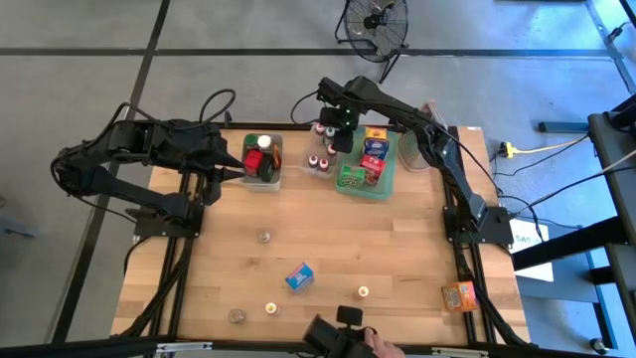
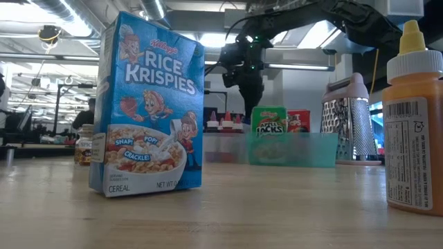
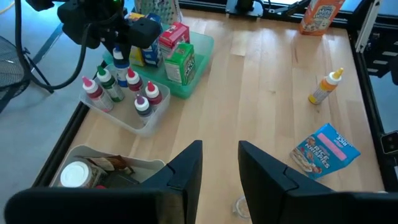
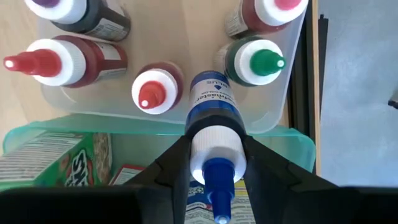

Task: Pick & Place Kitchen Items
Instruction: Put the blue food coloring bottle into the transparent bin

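Right wrist view shows the right gripper [image 4: 214, 165] opening around a blue-capped bottle [image 4: 213, 121], its fingers [image 4: 171, 165] on both sides of the white collar, above a clear bin [image 4: 283, 106] where red-, green- and purple-capped bottles stand upright. Just beside that bin lies the green tray [image 4: 298, 140] with food boxes in it. From the high view, this gripper [image 1: 343, 127] hangs over the far edge of the table [image 1: 328, 249], between the bottle bin and the tray [image 1: 390, 179]. The left gripper [image 1: 237, 166] waits by another clear bin [image 1: 263, 159] near the far left corner; its fingers [image 3: 186, 171] stand a little apart with nothing between them. A blue Rice Krispies box [image 1: 299, 276] lies on the open table, well apart from both grippers, and an orange bottle [image 3: 324, 88] stands alone nearer the right side.
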{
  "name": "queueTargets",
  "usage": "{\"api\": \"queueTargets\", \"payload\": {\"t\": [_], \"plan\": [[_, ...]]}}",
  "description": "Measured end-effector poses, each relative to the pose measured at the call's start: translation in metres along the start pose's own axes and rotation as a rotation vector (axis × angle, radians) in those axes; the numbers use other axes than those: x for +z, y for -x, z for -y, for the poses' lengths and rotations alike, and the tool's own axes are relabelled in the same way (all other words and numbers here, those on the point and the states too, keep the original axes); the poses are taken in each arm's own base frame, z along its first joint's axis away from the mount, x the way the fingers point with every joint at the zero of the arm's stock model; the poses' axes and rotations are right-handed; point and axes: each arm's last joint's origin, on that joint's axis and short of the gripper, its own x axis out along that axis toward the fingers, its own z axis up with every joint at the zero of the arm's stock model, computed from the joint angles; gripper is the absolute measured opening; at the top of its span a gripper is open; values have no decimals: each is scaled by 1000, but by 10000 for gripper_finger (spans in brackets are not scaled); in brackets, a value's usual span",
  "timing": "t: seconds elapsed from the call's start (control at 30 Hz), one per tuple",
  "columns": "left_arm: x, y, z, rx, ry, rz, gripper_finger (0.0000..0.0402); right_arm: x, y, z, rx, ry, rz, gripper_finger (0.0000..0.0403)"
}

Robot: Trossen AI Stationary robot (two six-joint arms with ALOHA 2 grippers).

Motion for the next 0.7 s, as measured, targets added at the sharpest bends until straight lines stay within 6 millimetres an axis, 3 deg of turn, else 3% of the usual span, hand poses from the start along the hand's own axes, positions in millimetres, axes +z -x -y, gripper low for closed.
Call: {"api": "queueTargets", "payload": {"t": [0.7], "plan": [[0,0,0,0,21,0,98,-2,0,15,-45,-15,28,126]]}}
